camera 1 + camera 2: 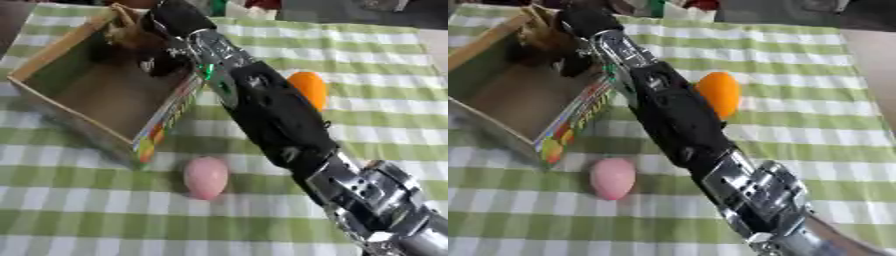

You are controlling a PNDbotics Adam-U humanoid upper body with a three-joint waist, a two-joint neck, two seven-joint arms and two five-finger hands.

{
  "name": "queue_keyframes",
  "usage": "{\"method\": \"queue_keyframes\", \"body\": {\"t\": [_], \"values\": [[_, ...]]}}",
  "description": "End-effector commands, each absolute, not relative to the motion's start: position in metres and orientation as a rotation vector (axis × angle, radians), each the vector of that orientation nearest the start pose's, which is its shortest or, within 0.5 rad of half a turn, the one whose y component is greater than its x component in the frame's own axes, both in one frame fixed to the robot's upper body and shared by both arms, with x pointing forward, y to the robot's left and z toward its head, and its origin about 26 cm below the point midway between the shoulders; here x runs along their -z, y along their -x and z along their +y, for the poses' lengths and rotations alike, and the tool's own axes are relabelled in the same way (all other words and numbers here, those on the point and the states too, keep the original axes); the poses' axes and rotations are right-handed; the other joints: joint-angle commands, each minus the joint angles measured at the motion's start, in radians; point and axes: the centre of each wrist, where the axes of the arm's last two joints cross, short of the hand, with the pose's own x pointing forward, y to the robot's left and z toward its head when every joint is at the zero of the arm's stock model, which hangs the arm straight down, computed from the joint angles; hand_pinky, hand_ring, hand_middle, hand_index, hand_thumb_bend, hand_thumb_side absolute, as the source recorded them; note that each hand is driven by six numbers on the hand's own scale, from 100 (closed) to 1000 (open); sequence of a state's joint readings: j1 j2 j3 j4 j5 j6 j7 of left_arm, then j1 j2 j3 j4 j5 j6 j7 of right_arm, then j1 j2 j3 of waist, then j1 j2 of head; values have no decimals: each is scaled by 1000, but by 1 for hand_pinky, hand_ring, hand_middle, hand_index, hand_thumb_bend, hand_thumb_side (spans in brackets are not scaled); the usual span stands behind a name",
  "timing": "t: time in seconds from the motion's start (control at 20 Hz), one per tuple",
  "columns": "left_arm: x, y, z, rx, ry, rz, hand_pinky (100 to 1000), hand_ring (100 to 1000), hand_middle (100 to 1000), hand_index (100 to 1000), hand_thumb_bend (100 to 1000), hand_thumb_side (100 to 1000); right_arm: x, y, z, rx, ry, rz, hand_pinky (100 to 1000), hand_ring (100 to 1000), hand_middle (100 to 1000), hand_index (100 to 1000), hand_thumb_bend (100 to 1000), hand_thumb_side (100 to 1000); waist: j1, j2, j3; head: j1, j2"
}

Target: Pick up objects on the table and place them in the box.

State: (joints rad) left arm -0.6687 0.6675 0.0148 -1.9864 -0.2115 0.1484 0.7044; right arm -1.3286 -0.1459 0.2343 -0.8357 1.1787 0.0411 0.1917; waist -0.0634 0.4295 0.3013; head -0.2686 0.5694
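Observation:
An open cardboard box (61, 52) with a colourful printed side sits tilted at the upper left. My right arm crosses from the lower right up into it. The right hand (162, 62) is dark and blurred over the box's far corner. A brownish thing (129, 32) shows right beside the hand at that corner; whether the hand holds it is unclear. A pink egg-shaped object (206, 177) lies on the cloth just in front of the box. An orange rounded object (719, 92) lies to the right of my forearm. The left hand shows in neither view.
The table wears a green and white checked cloth (79, 220). Coloured items (684, 6) stand blurred at the far edge. My forearm (280, 120) lies between the orange object and the box.

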Motion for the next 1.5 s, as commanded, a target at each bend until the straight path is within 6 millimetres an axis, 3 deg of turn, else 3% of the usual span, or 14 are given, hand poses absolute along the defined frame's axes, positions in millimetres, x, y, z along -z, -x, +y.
{"method": "queue_keyframes", "body": {"t": [0.05,0.1,0.15,0.2,0.3,0.35,0.5,0.75,0.95,1.25,1.5], "values": [[-347,-296,274,225,1215,3154,772,764,793,889,131,1000,-303,-484,-77,-1534,1264,-1684,724,719,600,624,100,493,10,-32,-3,0,-4],[-346,-296,275,226,1224,3155,772,764,793,889,132,1000,-305,-482,-76,-1566,1283,-1677,727,730,618,631,100,591,11,-37,-7,3,1],[-345,-296,276,229,1230,3155,772,764,793,889,132,1000,-307,-480,-75,-1595,1303,-1669,727,730,618,631,100,591,12,-39,-10,5,4],[-345,-296,276,231,1233,3156,773,764,792,889,132,1000,-308,-478,-73,-1625,1321,-1657,740,761,667,661,100,733,13,-42,-13,6,7],[-344,-296,276,232,1231,3159,772,764,792,888,133,1000,-307,-475,-68,-1685,1351,-1622,759,806,728,709,123,790,14,-46,-15,4,10],[-344,-296,276,232,1229,3159,771,764,792,888,133,1000,-307,-474,-65,-1708,1362,-1605,770,832,755,734,212,798,14,-47,-15,3,10],[-344,-296,275,229,1225,3160,770,763,791,887,135,1000,-307,-470,-60,-1758,1392,-1553,784,868,794,774,334,801,15,-51,-15,0,11],[-344,-296,276,229,1229,3161,770,763,790,886,137,1000,-315,-463,-55,-1788,1428,-1493,784,878,808,791,385,807,15,-56,-18,1,14],[-343,-297,276,232,1228,3164,770,762,789,885,137,1000,-323,-456,-51,-1802,1447,-1463,844,979,871,841,505,820,15,-60,-19,2,17],[-342,-297,276,229,1229,3168,769,762,788,884,137,1000,-334,-446,-48,-1792,1473,-1497,840,967,869,839,480,825,17,-67,-25,2,22],[-340,-297,278,225,1246,3169,768,762,787,883,137,1000,-355,-430,-48,-1720,1480,-1648,834,947,857,838,395,858,21,-77,-35,9,30]]}}
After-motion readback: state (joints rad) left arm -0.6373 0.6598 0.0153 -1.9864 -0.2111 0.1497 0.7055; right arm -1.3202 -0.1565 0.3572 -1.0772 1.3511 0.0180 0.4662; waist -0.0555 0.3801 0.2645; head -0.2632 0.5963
